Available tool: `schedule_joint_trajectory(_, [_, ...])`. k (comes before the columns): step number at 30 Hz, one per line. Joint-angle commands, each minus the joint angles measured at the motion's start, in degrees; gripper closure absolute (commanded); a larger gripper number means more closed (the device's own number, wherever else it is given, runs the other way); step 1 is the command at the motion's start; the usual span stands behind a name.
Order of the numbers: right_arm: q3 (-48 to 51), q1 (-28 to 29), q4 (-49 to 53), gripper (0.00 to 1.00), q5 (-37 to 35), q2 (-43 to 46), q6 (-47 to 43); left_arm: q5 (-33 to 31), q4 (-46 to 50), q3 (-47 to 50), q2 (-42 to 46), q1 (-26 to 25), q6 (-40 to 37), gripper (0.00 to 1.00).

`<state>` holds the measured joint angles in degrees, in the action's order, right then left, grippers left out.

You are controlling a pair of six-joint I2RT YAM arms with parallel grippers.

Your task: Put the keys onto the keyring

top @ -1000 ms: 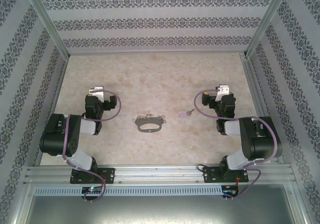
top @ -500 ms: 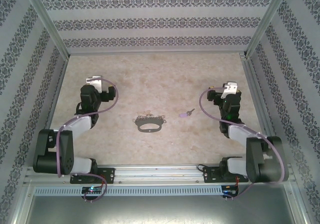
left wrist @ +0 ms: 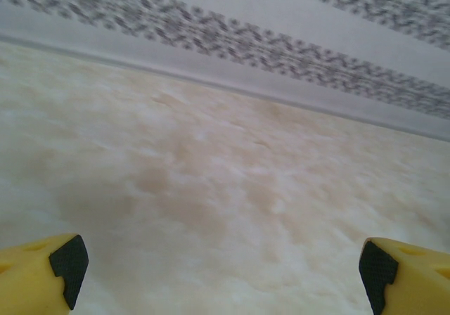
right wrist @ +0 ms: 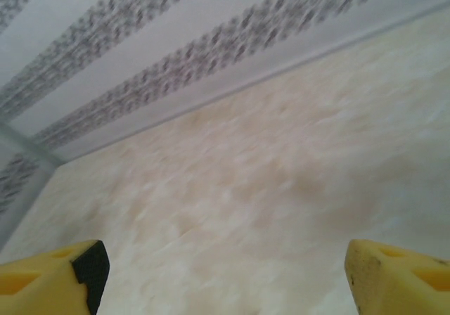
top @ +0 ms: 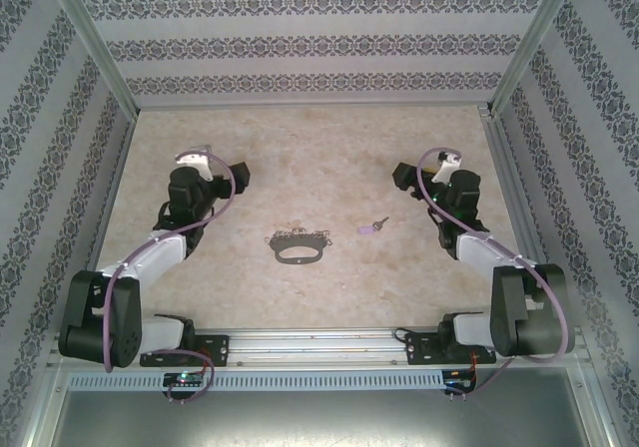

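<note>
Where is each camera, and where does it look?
Top external: above and behind, looking down at table, keyring and key; left arm and right arm show.
Left wrist: on the left arm, facing the patterned wall; left gripper shows.
Right wrist: likewise; right gripper shows.
Both wrist views share bare table and wall.

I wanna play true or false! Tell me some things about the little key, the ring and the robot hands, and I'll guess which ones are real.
1. The key already hangs on the keyring. False: it lies on the table, apart from the keyring.
2. In the top view, the key lies to the right of the keyring. True.
3. The right gripper holds the key. False: it is open and empty.
4. The left gripper is open. True.
5. The key's head is bright red. False: it is pale purple.
</note>
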<state>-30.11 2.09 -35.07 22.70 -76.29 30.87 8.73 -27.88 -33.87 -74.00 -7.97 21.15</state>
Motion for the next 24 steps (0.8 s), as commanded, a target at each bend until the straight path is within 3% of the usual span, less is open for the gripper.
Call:
schedule_joint_trajectory(1, [-2.08, 2.39, 4.3, 0.17, 9.05, -2.48, 5.74, 2.82, -3.39, 0.01, -0.71, -4.09, 6.27, 0.0])
schedule_joint_trajectory(6, [-2.38, 9.06, 10.83, 0.29, 10.94, -7.11, 7.13, 3.93, 1.42, -1.88, -1.03, -10.64, 9.25, 0.0])
schedule_joint_trajectory(10, [-3.82, 17.54, 20.46, 0.33, 5.14, -8.26, 2.86, 1.93, 6.0, -2.21, -0.58, -16.86, 12.39, 0.0])
schedule_joint_trajectory(15, [-4.1, 26.35, 29.53, 0.37, -5.0, -6.65, -1.09, -1.24, 4.54, 0.2, -1.84, -23.35, 15.64, 0.0])
schedule_joint_trajectory(24, [-4.52, 34.86, 32.09, 0.45, -9.68, -6.31, -1.18, 1.54, -4.98, 2.55, -9.24, -25.47, 21.71, 0.0])
